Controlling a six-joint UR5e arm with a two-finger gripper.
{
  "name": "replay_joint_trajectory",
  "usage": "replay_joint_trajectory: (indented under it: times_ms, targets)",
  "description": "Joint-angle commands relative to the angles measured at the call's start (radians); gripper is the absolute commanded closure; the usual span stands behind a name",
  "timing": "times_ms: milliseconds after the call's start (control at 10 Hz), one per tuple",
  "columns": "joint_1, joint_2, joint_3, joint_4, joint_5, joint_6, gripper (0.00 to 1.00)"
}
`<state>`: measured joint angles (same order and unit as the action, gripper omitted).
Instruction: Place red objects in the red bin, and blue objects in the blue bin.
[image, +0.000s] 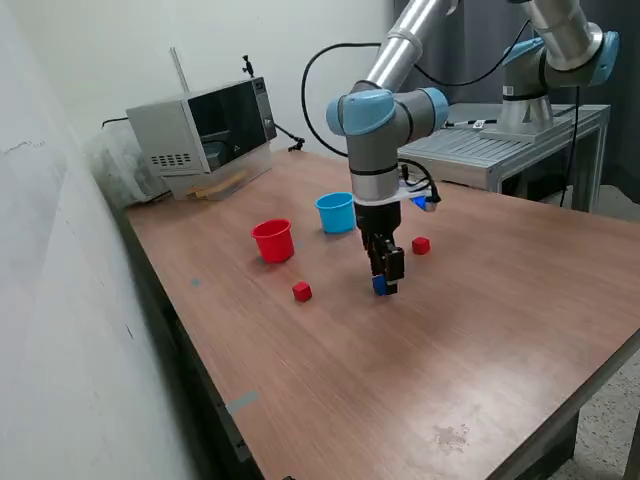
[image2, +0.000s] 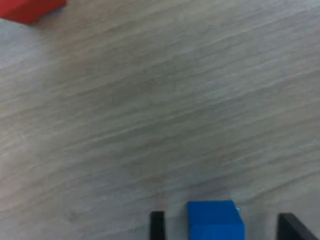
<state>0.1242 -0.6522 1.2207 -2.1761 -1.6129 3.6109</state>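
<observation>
Gripper (image: 384, 281) is pointing straight down at the table (image: 480, 340), its fingers standing apart on either side of a blue cube (image2: 216, 221) without touching it. Red cup (image: 273, 241) and blue cup (image: 336, 212) are sitting farther back, with one red cube (image: 302, 291) lying to the exterior view's left of the gripper and another red cube (image: 421, 245) lying to its right

Open tabletop (image: 420, 370) lies around the lowered gripper (image: 385, 283) — nearest obstacles are a red cube (image: 302, 291), another red cube (image: 421, 245), and the red cup (image: 273, 240) and blue cup (image: 336, 212) behind.
</observation>
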Motion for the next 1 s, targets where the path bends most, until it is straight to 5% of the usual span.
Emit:
replay_joint_trajectory:
  times_ms: [0, 400, 900]
  targets:
    - [-0.001, 0.003, -0.001, -0.004, 0.001, -0.001, 1.00]
    - [-0.003, -0.029, -0.009, -0.004, -0.007, -0.072, 1.00]
    - [-0.030, -0.317, 0.077, 0.102, -0.009, -0.115, 1.00]
